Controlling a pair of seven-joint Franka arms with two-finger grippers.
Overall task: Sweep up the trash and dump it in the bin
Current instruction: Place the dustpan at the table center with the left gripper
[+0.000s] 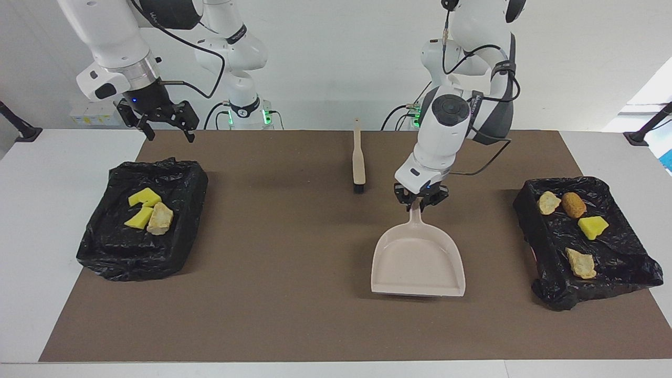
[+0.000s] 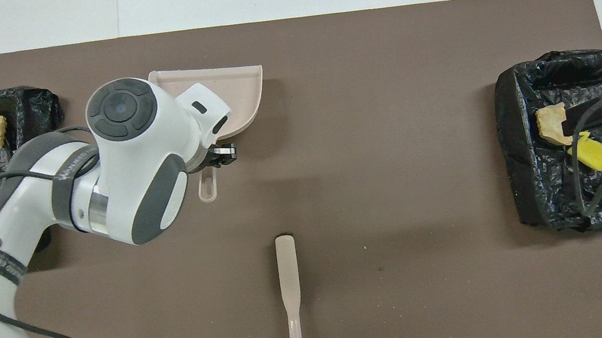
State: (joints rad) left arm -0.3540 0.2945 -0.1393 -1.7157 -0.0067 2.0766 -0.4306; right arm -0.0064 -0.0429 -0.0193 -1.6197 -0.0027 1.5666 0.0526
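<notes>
The beige dustpan is held over the brown mat with nothing in it. My left gripper is shut on its handle. The trash sits in two black-lined bins. The bin at the right arm's end holds two yellow chunks and a beige piece. The bin at the left arm's end holds a beige piece, an orange-brown lump, a yellow chunk and another beige piece. My right gripper hangs open above the first bin.
A beige hand brush lies on the mat nearer to the robots than the dustpan, its bristles pointing away from them. White table shows around the mat's edges.
</notes>
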